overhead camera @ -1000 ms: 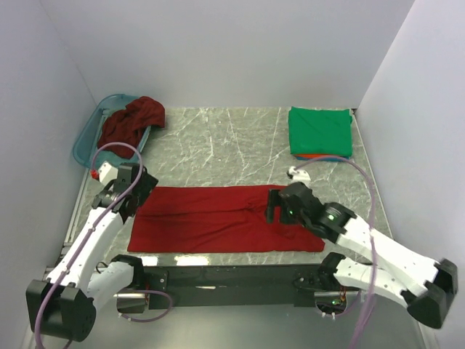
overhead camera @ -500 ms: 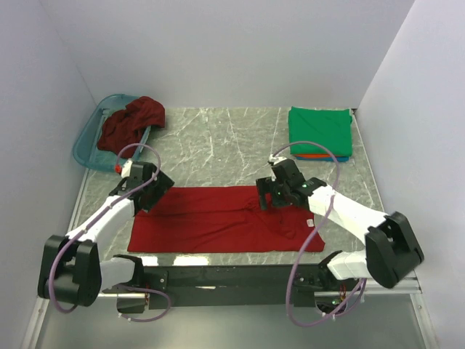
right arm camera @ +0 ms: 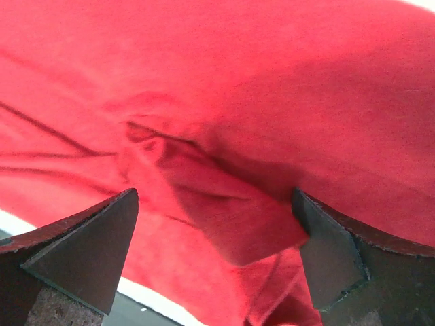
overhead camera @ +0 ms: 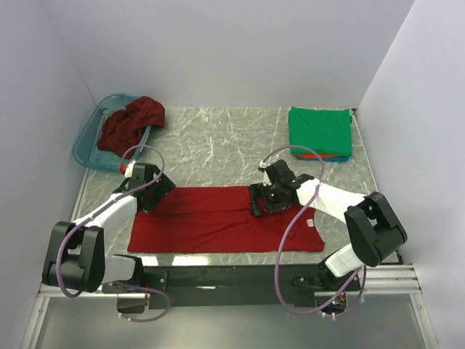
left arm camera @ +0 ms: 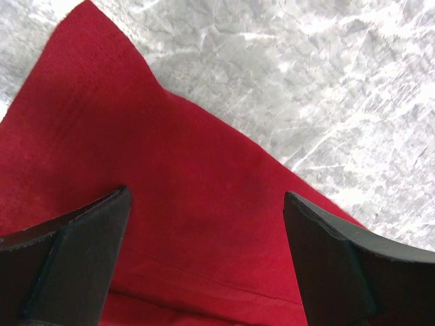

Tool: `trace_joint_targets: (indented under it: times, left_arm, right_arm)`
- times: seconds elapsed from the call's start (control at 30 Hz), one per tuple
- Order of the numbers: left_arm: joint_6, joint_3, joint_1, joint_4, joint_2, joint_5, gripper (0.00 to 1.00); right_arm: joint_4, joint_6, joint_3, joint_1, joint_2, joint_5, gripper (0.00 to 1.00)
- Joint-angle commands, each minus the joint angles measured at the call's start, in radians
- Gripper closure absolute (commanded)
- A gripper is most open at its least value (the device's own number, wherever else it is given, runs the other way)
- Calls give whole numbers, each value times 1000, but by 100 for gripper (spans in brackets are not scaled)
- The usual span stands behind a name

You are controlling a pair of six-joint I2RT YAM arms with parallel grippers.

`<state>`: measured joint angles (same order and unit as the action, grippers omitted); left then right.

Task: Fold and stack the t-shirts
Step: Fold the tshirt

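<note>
The bright red cloth t-shirt (overhead camera: 211, 218) lies as a long flat band on the grey marbled table (overhead camera: 218, 142) near the arms. The left gripper (overhead camera: 151, 193) is over its far left corner and the right gripper (overhead camera: 263, 200) over a rumpled tuck in its middle, both with jaws spread wide and empty. Closing on that bunched tuck might catch only one layer, or the two pinches might land unevenly, so the fold would drag crooked.
</note>
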<state>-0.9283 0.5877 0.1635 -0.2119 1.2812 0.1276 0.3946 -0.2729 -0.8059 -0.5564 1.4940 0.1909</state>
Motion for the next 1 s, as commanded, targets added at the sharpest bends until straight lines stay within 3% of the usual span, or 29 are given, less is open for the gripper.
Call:
trace_joint_targets:
  times: [0.0,0.1,0.3,0.4,0.6,0.73,0.83,0.97]
  left_arm:
    - [19,-12,-12,46,-9,-3,1]
    - [19,-14,-18,40,-19,10,0]
    - [40,8,-44,6,-36,32,1]
    - [48,18,-56,-12,-62,44,1]
    - [52,38,-64,-47,-109,47,1]
    - [46,57,-62,-47,-123,3,1]
    - [62,46,-59,6,-131,-101,1]
    - [126,-2,-45,187,-129,-386,1]
  right_arm:
    - [-19,-49,0,-52,-52,85,1]
    - [18,-104,-9,-123,-98,53,0]
    - [-16,-203,-36,-333,-138,241,0]
    - [6,-189,-65,-395,-167,239,1]
    - [150,-178,-108,-384,-221,-57,0]
    - [167,-253,-79,-307,-276,-130,0]
    - [159,-305,-35,-223,-311,-145,0]
    - [109,-350,69,-91,-347,-119,0]
